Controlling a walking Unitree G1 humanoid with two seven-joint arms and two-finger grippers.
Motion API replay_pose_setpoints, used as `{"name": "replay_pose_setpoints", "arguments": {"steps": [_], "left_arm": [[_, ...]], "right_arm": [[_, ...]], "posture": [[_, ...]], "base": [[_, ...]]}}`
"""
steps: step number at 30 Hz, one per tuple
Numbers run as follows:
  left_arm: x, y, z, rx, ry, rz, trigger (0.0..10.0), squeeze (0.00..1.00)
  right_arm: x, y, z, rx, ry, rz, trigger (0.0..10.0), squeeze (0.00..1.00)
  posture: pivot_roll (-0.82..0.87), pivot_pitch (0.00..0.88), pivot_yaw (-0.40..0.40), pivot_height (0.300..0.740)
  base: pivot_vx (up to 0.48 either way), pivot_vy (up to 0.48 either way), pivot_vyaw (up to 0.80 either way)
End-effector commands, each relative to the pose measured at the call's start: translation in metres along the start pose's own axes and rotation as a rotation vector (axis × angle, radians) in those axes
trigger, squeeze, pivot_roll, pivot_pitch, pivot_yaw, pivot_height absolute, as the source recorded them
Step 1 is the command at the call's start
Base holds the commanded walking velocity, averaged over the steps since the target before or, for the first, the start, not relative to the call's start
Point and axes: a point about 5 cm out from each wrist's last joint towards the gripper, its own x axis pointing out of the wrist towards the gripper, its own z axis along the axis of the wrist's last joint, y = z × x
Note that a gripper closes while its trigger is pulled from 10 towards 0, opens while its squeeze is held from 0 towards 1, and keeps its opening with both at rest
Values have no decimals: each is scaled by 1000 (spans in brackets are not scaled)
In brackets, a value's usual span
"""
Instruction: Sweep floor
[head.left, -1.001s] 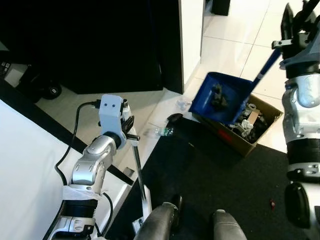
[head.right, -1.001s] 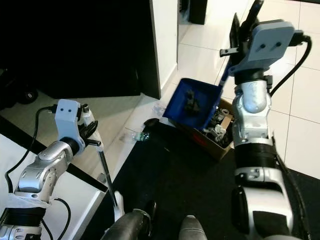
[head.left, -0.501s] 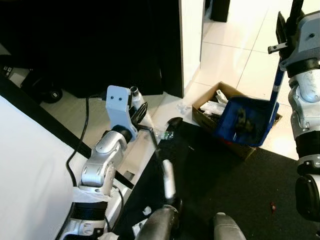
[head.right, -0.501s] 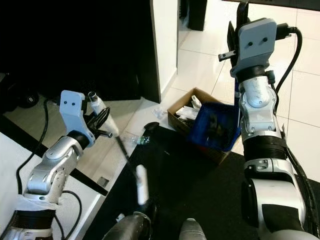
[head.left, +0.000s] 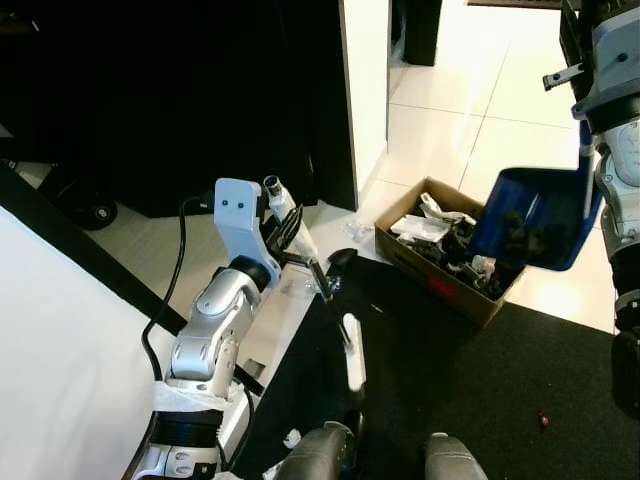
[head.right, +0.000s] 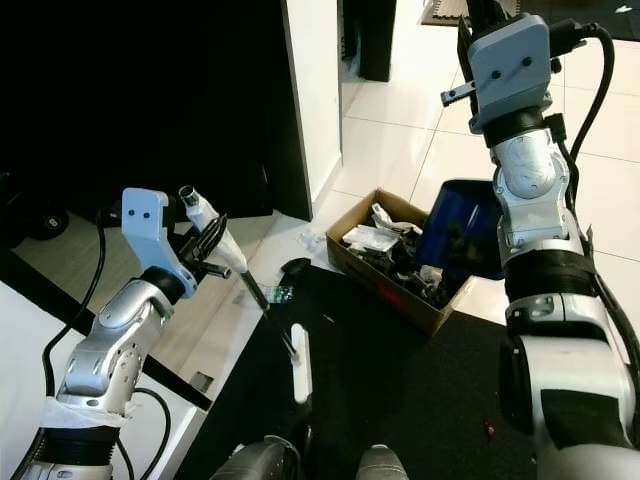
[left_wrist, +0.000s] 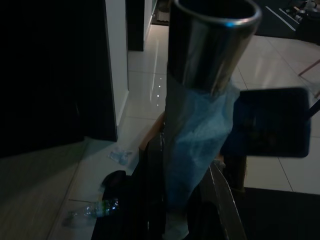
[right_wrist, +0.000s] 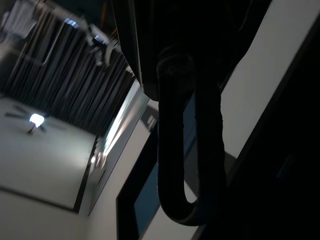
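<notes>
**Dustpan tipped over the box, broom in your left fingers**

Nearest you, your left gripper (head.right: 205, 245) is closing its fingers around the broom (head.right: 270, 310) handle; the stick is slanting down and away from them to the white head, which is hanging over the black mat (head.right: 420, 400). Just beyond that head, a dark object (head.right: 295, 267) and a plastic bottle (left_wrist: 95, 207) are lying on the tiled floor (head.right: 400, 130). Farther off, you are holding the blue dustpan (head.left: 535, 218) tilted by its handle, debris inside, below your right gripper (head.left: 590, 40) and over the far edge of the cardboard box (head.left: 440, 255) of rubbish. Whether those right fingers are clamped, I cannot tell.
</notes>
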Motion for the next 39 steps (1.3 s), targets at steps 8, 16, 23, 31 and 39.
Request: {"name": "replay_pose_setpoints", "arguments": {"steps": [8,16,23,31,39], "left_arm": [[-4,3,6,-9,-62,9,10000,0],[-8,3,4,-19,-70,16,10000,0],[-12,2,5,-18,-74,18,10000,0],[-16,3,4,-16,-78,36,10000,0],[-19,3,2,-33,-74,62,10000,0]], "right_arm": [[18,26,25,-208,-184,193,10000,0],[18,48,30,-253,-252,278,10000,0],[20,66,38,-247,-310,325,10000,0],[19,93,50,-243,-396,434,10000,0],[15,84,41,-141,-330,351,10000,0]], "posture": [[-102,17,96,740],[-79,23,83,740],[-52,27,71,740],[-31,27,54,740],[-31,36,48,740]], "base": [[0,0,0],[0,0,0],[0,0,0],[0,0,0],[0,0,0]]}}
